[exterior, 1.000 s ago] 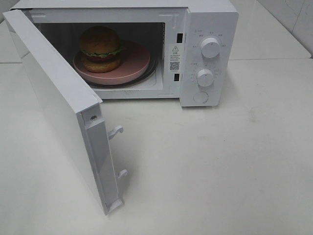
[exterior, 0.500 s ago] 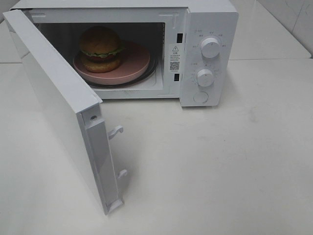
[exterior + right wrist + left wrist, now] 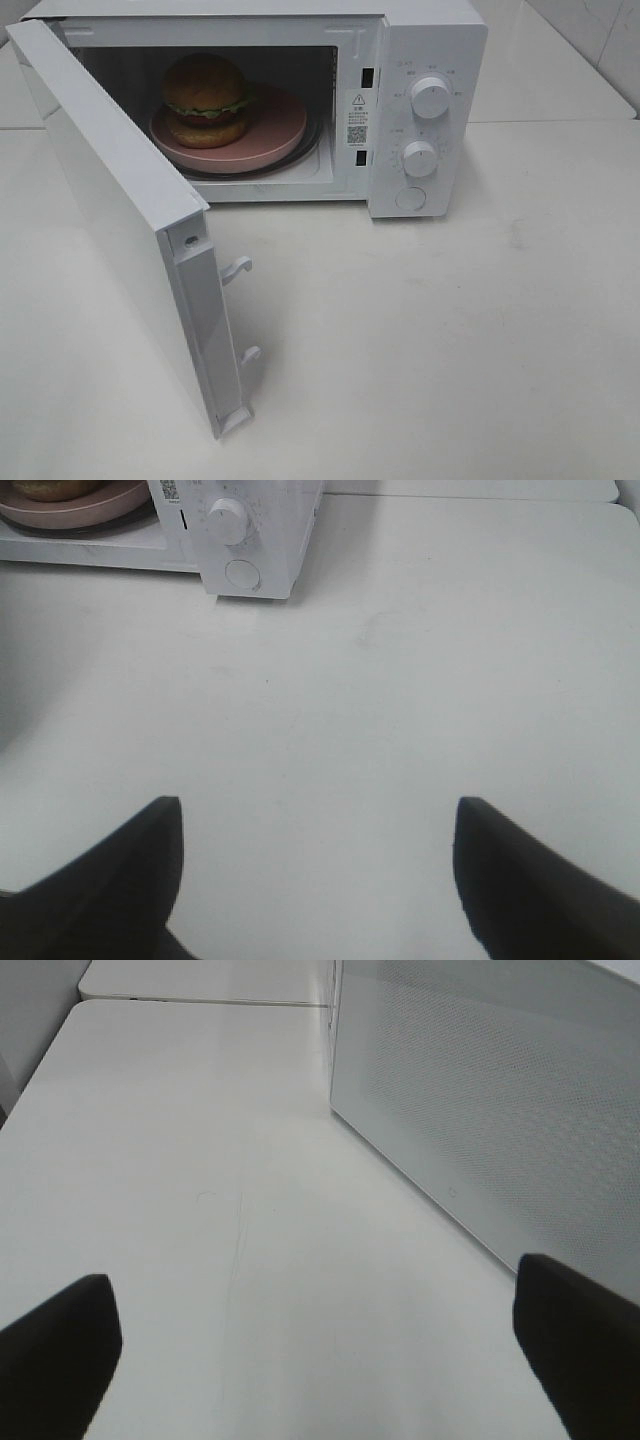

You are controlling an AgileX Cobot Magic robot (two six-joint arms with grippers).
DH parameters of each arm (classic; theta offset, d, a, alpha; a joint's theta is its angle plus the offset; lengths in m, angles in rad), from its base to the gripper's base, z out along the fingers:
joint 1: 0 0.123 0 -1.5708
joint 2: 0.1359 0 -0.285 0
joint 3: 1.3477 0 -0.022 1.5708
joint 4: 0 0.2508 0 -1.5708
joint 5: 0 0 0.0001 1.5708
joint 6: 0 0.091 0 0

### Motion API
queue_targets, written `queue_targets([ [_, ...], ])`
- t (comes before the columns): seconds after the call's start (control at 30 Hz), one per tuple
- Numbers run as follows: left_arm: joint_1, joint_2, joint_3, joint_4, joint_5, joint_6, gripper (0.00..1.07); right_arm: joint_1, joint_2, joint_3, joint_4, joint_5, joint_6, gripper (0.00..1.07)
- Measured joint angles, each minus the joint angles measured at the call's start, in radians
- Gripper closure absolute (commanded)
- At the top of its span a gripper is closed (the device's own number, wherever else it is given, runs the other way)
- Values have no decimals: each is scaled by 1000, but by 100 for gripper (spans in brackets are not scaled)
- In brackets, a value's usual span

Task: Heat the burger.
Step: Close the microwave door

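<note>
Sitting on the pink plate [image 3: 272, 128] inside the microwave [image 3: 430, 40] at the table's [image 3: 450, 330] far edge, the burger [image 3: 205, 98] hasn't budged this past second. The door [image 3: 110, 210] hangs wide, left gripper [image 3: 315, 1335] and right gripper [image 3: 315, 825] spread and empty, so shutting the door looks next.

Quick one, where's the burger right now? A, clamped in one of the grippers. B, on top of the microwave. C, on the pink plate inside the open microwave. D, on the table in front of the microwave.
C: the burger sits on the pink plate inside the microwave, whose door stands wide open.
</note>
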Motion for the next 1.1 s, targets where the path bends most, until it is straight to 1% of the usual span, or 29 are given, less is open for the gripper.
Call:
queue_targets([
  [0.27,0,3,-3,-6,-4,0,7,0,0,0,0,0,0,35],
  [0.4,0,47,-23,-23,-42,0,7,0,0,0,0,0,0,35],
  [0.43,0,64,-26,-24,-58,0,8,0,0,0,0,0,0,35],
  [0.47,0,96,-28,-25,-79,0,12,0,0,0,0,0,0,35],
  [0.5,0,96,-28,-25,-79,0,12,0,0,0,0,0,0,35],
  [0.53,0,130,-28,-26,-99,0,19,0,0,0,0,0,0,35],
  [0.57,0,130,-28,-26,-99,0,19,0,0,0,0,0,0,35],
  [0.6,0,149,-28,-28,-110,0,23,0,0,0,0,0,0,35],
  [0.63,0,183,-28,-29,-127,0,36,0,0,0,0,0,0,35],
  [0.67,0,183,-28,-29,-127,0,36,0,0,0,0,0,0,35],
  [0.7,0,202,-28,-29,-136,0,41,0,0,0,0,0,0,35],
  [0.73,0,239,-28,-29,-151,0,54,0,0,0,0,0,0,35],
  [0.77,0,239,-28,-29,-151,0,54,0,0,0,0,0,0,35],
  [0.8,0,252,-28,-29,-158,0,60,0,0,0,0,0,0,35],
  [0.83,0,286,-28,-29,-168,0,71,0,0,0,0,0,0,35],
  [0.87,0,286,-28,-29,-168,0,71,0,0,0,0,0,0,35],
  [0.9,0,315,-24,-30,-194,0,83,0,0,0,0,0,0,35],
  [0.93,0,331,-19,-30,-216,0,91,0,0,0,0,0,0,35],
  [0.97,0,331,-19,-30,-216,0,91,0,0,0,0,0,0,35],
  [1.0,0,360,-3,-31,-259,0,106,0,0,0,0,0,0,35],
  [1.07,0,372,9,-31,-285,0,107,0,0,0,0,0,0,35],
  [1.1,0,394,35,-36,-337,0,107,0,0,0,0,0,0,35],
])
